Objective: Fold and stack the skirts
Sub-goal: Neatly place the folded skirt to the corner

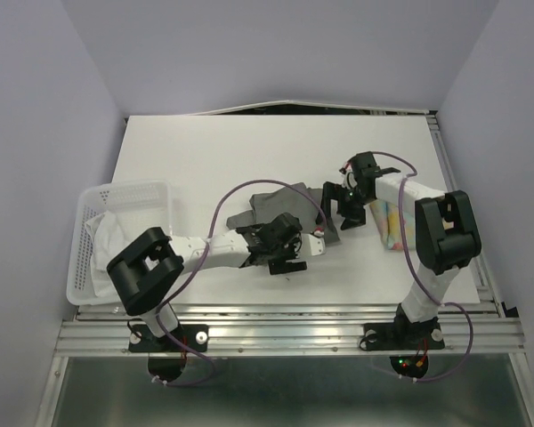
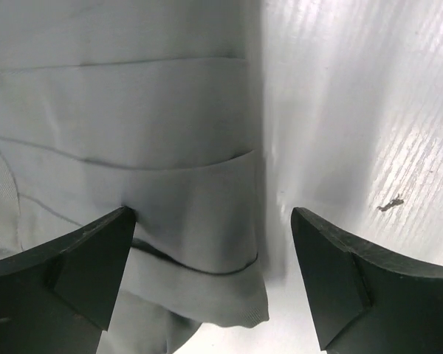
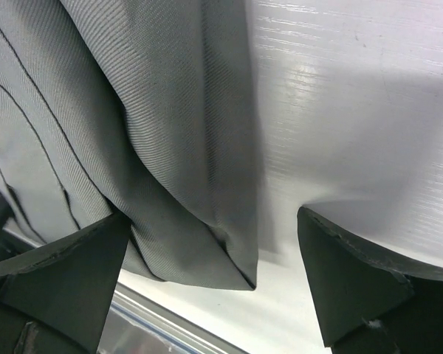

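My left gripper (image 2: 212,215) and right gripper (image 3: 212,215) were both open over the grey pleated skirt (image 2: 133,110); I thought I should pinch its edge evenly

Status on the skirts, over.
Left claw, right claw open at grey skirt edge. Floral skirt at right, white skirt in basket. Nothing blocking.

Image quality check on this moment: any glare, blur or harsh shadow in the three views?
Top external: even, soft light, sharp throughout, faint shadows only. Left wrist: glare streaks on the table at right, grey skirt readable, left end effector dark and soft-edged. Right wrist: weave crisp, milder glare on the table, shadow along the skirt's edge.
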You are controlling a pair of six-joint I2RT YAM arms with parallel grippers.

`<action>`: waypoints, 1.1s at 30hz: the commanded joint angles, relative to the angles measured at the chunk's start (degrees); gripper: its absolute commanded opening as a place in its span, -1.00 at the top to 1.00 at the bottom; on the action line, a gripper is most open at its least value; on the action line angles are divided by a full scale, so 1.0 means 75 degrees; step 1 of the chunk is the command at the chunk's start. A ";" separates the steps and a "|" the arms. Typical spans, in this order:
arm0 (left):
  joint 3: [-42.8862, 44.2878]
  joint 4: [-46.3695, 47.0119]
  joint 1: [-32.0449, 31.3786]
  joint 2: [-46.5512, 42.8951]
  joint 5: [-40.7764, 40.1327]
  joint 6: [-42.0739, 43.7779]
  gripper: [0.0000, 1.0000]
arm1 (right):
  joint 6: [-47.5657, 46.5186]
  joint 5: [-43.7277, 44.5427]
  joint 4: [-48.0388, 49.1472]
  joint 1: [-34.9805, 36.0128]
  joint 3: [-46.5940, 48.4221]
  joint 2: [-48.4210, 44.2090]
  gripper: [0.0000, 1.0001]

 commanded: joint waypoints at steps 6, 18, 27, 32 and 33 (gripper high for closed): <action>0.0047 0.1084 -0.0688 0.0853 -0.1724 0.0603 -0.91 | 0.0237 -0.0990 0.0130 -0.0238 -0.0214 0.0567 -1.00; 0.0608 0.0629 -0.0080 0.1124 -0.0088 0.0065 0.41 | -0.0115 -0.1436 0.0632 -0.0390 -0.0870 0.0321 -1.00; 0.1277 -0.0367 0.0752 0.1276 0.1590 0.0133 0.97 | 0.0401 -0.2209 0.1663 -0.0390 -0.0906 0.0392 -1.00; 0.1301 -0.0614 0.0788 0.1229 0.2001 0.0298 0.33 | 0.0541 -0.2315 0.1934 -0.0390 -0.0941 0.0134 -1.00; 0.1312 -0.0649 0.0799 0.1229 0.2048 0.0286 0.22 | 0.0600 -0.2338 0.2074 -0.0390 -0.0964 0.0110 -1.00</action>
